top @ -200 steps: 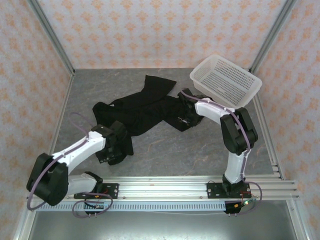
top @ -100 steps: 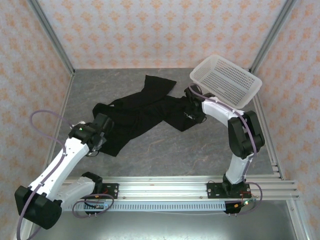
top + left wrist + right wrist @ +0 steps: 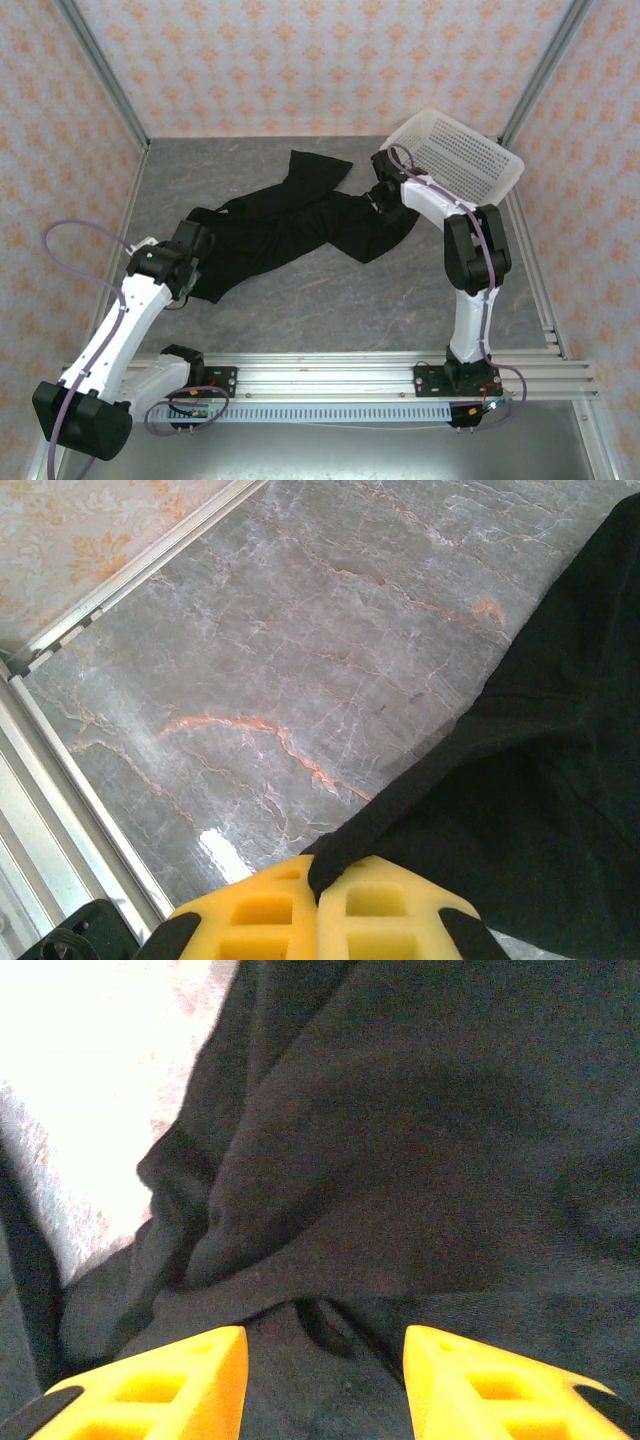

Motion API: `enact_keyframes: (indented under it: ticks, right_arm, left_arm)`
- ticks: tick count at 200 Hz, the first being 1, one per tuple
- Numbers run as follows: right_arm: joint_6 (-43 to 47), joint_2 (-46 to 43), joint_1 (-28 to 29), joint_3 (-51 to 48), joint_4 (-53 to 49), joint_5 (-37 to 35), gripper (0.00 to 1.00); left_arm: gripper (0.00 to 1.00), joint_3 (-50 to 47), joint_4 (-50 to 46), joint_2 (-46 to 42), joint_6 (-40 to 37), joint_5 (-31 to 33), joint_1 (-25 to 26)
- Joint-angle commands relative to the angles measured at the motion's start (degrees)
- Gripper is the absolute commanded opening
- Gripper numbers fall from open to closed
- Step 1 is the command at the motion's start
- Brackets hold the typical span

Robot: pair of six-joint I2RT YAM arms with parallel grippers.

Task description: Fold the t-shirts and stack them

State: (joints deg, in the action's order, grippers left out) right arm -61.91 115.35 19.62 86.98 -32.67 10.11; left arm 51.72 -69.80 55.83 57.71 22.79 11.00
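Note:
The black t-shirt [image 3: 290, 225] lies crumpled in a long band across the grey marble table [image 3: 330, 300], plain side showing. My left gripper [image 3: 190, 262] is at its near left end. In the left wrist view, this gripper [image 3: 318, 868] is shut on a corner of the shirt's hem [image 3: 540, 780]. My right gripper [image 3: 384, 196] is over the shirt's far right end, beside the basket. In the right wrist view, that gripper [image 3: 325, 1350] stands open, its yellow fingers [image 3: 170, 1385] apart above bunched black cloth [image 3: 420, 1160], gripping nothing.
A white plastic basket [image 3: 452, 160] rests tilted at the back right corner, close to the right arm. Metal frame rails run along the left side [image 3: 60, 770] and the near edge [image 3: 330, 375]. Patterned walls enclose the table.
The left arm swung out to the left, dragging the shirt's near end with it. The right gripper moved back toward the basket, and its jaws widened.

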Motion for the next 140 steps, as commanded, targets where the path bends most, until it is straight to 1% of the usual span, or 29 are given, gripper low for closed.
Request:
enact_keyframes:
  ticks: [1,13,59,95,105,114,125,140]
  right_arm:
    - [-7.7,1.1,0.3,0.6,2.0,0.6,0.45]
    - [-8.8,1.2,0.3,0.4,1.9,0.7,0.45]
    - [-13.1,1.7,0.6,-2.2,7.1,2.5,0.43]
    - [-15.0,2.8,0.8,-2.1,9.4,1.9,0.38]
    - [-15.3,3.1,0.8,-1.7,9.8,1.7,0.33]
    - [-15.0,3.1,0.7,-1.3,9.8,1.4,0.24]
    - [-14.0,2.5,0.8,-0.5,9.1,0.3,0.11]
    - [-11.4,-0.2,1.1,0.3,8.1,-2.0,0.01]
  left_arm:
    - [0.00,1.8,0.2,0.5,-1.1,2.4,-0.7]
    - [0.00,1.9,0.4,0.7,-1.3,2.3,-0.8]
    - [0.00,1.9,1.1,1.5,-1.7,1.5,-0.9]
    - [0.00,2.1,1.4,2.0,-1.6,1.0,-0.8]
    - [0.00,2.2,1.4,2.1,-1.6,1.1,-0.8]
    - [0.00,2.4,1.4,2.0,-1.6,1.2,-0.9]
    - [0.00,2.7,1.7,2.0,-1.8,1.2,-0.8]
    - [0.00,3.6,2.3,2.2,-2.2,0.9,-0.8]
